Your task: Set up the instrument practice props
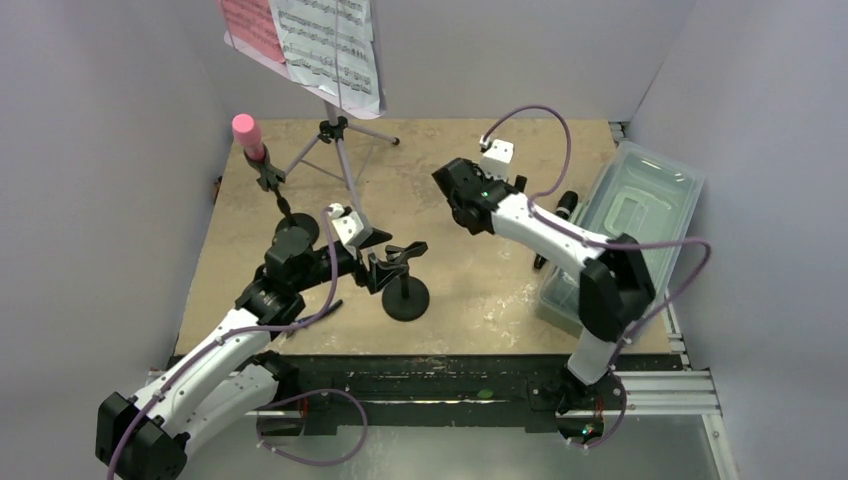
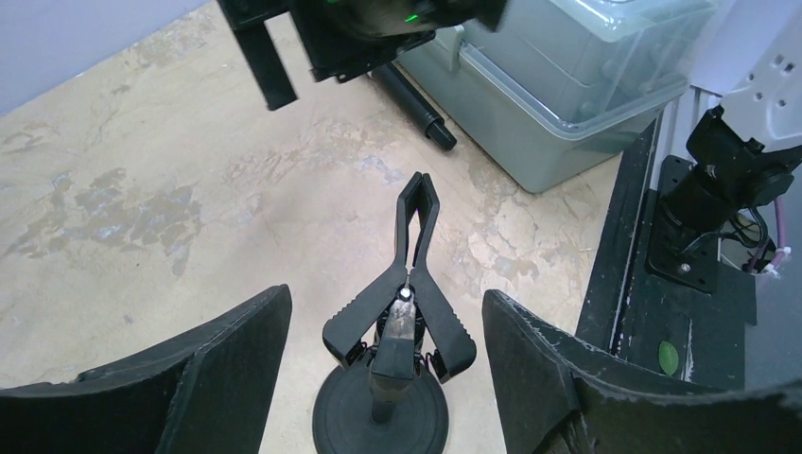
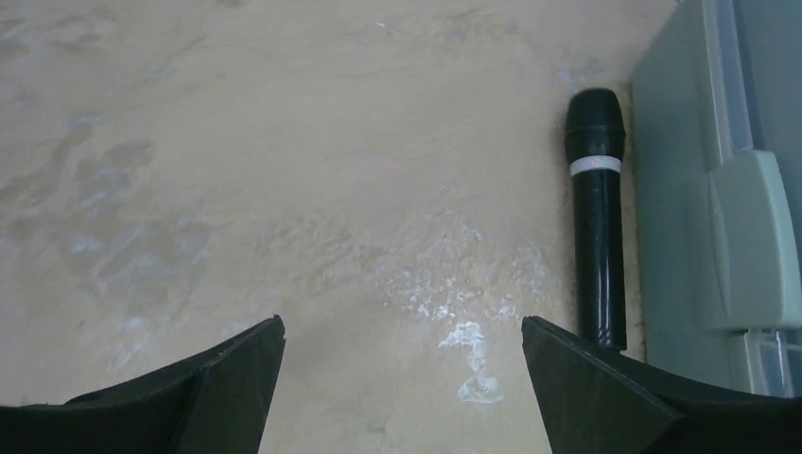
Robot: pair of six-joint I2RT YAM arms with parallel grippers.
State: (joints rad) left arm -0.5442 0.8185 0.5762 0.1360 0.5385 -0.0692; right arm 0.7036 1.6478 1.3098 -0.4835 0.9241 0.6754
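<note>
Tan, mottled desk (image 1: 480, 290). Standing on it: lavender tripod music stand (image 1: 338, 140) at the back, pink-microphone pole (image 1: 262, 165) back left, black round-based clip pole (image 1: 407, 296) near the middle. Black microphone (image 3: 596, 218) lies flat, just beside the clear plastic tub (image 1: 640, 215) at the right edge.

The left arm (image 1: 215, 352) and the right arm (image 1: 545, 232) had white shells over black joints, their black bases bolted at the near edge of the surface (image 1: 480, 290); a lavender cable (image 1: 540, 110) ran along each, hanging in a loose loop beyond that near edge on the left, arching over the surface's far half on the right; a white camera block (image 1: 497, 152) capped the right wrist; a green light (image 2: 411, 16) glowed on its black housing; the left gripper (image 2: 386, 293) and right gripper (image 3: 402, 322) had broad, matte-black, rough-edged jaws.
</note>
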